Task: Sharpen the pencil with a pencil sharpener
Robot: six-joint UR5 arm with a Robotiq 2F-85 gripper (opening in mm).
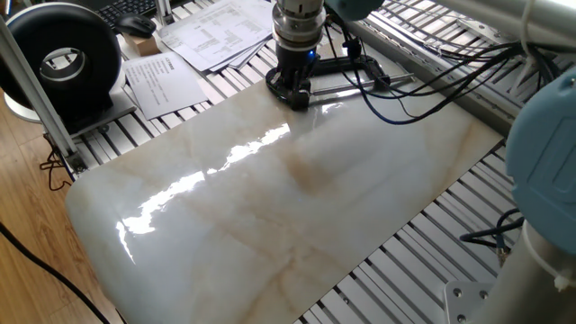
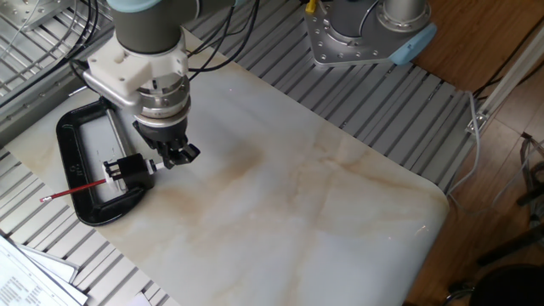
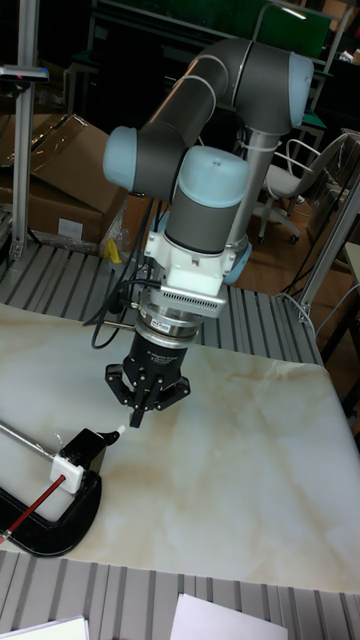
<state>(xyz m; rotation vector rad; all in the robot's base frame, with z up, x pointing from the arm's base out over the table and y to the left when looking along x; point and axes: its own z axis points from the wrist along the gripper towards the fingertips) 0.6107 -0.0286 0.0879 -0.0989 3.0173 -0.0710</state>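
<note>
Gripper (image 2: 174, 157): poised low over the marble slab (image 2: 323, 204), fingers drawn together, apparently empty, though the view is small. Pencil (image 2: 72, 189): red, lying in the sharpener (image 2: 127, 169), which a black C-clamp (image 2: 85, 178) fixes at the slab's edge, just beside the gripper.
</note>
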